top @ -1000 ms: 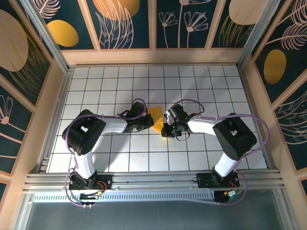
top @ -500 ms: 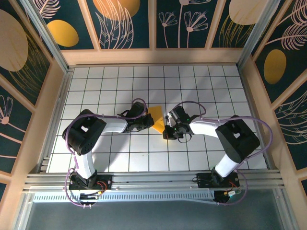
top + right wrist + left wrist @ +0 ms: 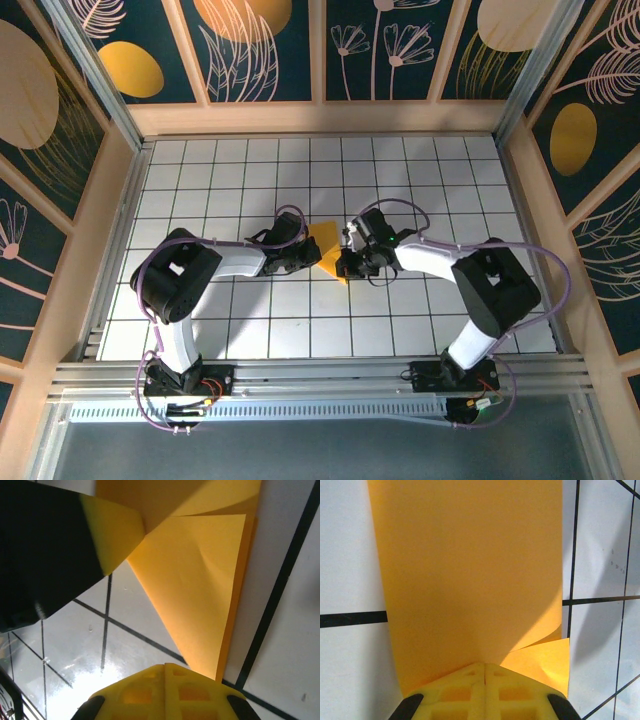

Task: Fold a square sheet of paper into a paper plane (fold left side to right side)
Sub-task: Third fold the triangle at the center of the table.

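The square sheet of paper (image 3: pixel 326 241), yellow-orange, lies folded on the tiled table between my two grippers. In the left wrist view the sheet (image 3: pixel 470 570) stretches away from my left gripper (image 3: pixel 485 666), whose jaws are shut with the tip resting on the near edge; a small flap curls up at the right. In the right wrist view a triangular flap of the sheet (image 3: pixel 200 580) narrows to a point beside my right gripper (image 3: pixel 165 666), which is shut with its tip raised a little off that point. In the top view the left gripper (image 3: pixel 314 257) and right gripper (image 3: pixel 343 264) sit close together.
The white grid table (image 3: pixel 230 180) is walled by wooden frames (image 3: pixel 320 117) with patterned panels. A metal rail (image 3: pixel 320 375) runs along the near edge. The left finger (image 3: pixel 107 530) looms in the right wrist view's upper left.
My right gripper has slid a little up and left along the paper's lower corner, and its forearm has shifted. The left arm and the paper have stayed put.
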`<action>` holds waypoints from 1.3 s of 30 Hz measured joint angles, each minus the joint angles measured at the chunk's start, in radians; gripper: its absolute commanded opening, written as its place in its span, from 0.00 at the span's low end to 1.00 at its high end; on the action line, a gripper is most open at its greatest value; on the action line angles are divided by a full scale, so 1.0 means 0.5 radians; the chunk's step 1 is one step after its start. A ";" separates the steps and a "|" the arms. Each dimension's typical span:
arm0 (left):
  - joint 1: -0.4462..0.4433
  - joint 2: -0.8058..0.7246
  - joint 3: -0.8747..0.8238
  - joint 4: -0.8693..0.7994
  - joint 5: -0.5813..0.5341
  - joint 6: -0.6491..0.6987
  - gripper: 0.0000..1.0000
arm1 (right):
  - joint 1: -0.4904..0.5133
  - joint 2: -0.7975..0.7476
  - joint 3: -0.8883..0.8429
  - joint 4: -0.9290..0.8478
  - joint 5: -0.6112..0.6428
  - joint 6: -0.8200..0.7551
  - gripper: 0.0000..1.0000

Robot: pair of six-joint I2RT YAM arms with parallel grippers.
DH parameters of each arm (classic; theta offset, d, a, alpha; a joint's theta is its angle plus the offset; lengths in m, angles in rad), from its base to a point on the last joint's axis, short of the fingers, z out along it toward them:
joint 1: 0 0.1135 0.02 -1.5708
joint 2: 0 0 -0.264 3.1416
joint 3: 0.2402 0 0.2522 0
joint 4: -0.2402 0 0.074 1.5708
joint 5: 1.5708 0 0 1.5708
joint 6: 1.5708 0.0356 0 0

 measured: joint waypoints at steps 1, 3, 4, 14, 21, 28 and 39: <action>0.000 0.000 0.000 0.000 0.000 0.000 0.00 | 0.000 0.023 0.000 -0.001 0.000 -0.001 0.00; 0.000 0.000 0.000 0.000 0.000 0.000 0.00 | 0.000 0.053 0.000 -0.001 0.000 -0.002 0.00; 0.000 0.000 0.000 0.000 0.000 0.000 0.00 | 0.000 0.063 -0.002 0.000 0.000 -0.001 0.00; 0.000 0.005 0.014 -0.021 -0.001 0.000 0.00 | -0.002 0.063 -0.095 0.061 -0.005 -0.002 0.00; 0.000 0.005 0.018 -0.028 -0.002 0.000 0.00 | -0.008 0.029 -0.159 0.136 -0.015 -0.001 0.00; 0.001 0.014 0.033 -0.038 -0.002 0.000 0.00 | -0.019 -0.059 -0.265 0.172 -0.045 0.000 0.00; 0.002 0.140 0.223 -0.090 -0.031 0.029 0.00 | -0.381 -0.413 -0.225 -0.025 -0.030 -0.137 0.27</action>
